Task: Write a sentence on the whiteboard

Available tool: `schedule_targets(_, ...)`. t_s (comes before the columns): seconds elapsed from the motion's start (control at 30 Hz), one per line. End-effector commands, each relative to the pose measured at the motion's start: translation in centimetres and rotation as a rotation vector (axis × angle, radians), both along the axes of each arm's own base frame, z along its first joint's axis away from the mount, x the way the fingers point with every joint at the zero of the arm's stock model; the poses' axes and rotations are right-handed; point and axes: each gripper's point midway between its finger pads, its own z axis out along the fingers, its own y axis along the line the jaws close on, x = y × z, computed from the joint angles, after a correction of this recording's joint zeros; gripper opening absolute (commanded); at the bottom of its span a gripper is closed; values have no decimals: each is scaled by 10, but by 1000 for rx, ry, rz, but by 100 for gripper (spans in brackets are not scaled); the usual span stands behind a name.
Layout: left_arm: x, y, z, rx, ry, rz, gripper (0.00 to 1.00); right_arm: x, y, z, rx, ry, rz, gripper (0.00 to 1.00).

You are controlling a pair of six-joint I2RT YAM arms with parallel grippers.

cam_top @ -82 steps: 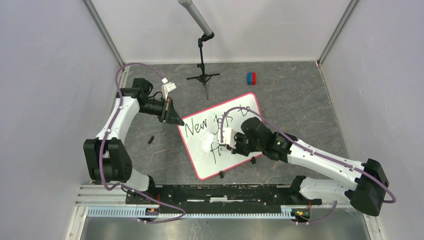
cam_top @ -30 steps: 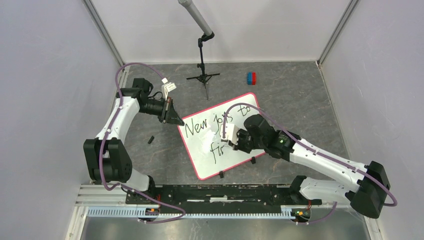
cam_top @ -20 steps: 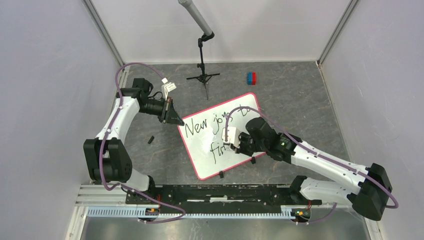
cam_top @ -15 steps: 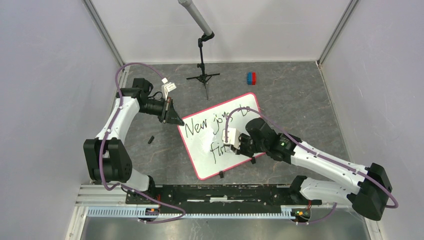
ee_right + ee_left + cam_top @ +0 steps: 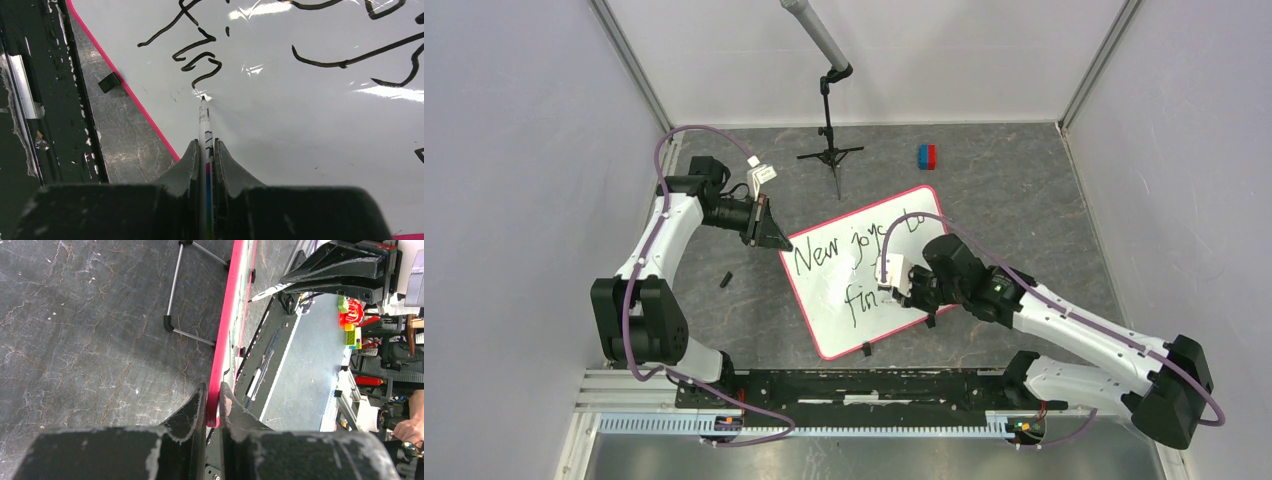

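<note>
Grip comes first on the left: the left gripper [image 5: 767,232] is pinched nearly closed on the pink-red rim of the whiteboard [image 5: 864,330] at its left corner, and its wrist camera sees that rim edge-on between the pads. The board stands on metal legs above the grey table [image 5: 1024,200], tilted so that its lines of writing climb toward the upper right in the overhead view. The sentence [image 5: 844,246] reads "New joys to" on the upper line, with "fin" begun beneath it. To the right of those letters, the right gripper [image 5: 206,146] is clamped tight on a white marker [image 5: 205,122]. The marker's long axis points straight out from the fingers, and its tip touches the board just past the last stroke of the "n". The word probably lacks only its "d". Bare board for it lies on the gripper's own side of the tip, so I judge the next stroke should draw back toward the right arm rather than push outward.
</note>
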Motion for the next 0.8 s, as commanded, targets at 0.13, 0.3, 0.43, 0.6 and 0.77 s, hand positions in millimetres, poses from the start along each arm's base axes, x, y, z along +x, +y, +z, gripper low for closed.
schedule_targets(0.13, 6, 3, -6, 50, -35, -3, 2, 23, 2, 32, 61, -75, -77, 0)
schedule_targets(0.3, 5, 4, -7, 51, -34, -3, 2, 29, 5, 40, 74, -93, -92, 0)
schedule_targets(0.43, 6, 3, -6, 50, -36, -4, 3, 31, 5, 38, 71, -94, -102, 0)
schedule_targets(0.6, 6, 3, -6, 49, -38, -4, 2, 32, 6, 32, 57, -86, -99, 0)
schedule_targets(0.77, 5, 4, -6, 51, -40, -5, 2, 31, 7, 29, 46, -79, -90, 0)
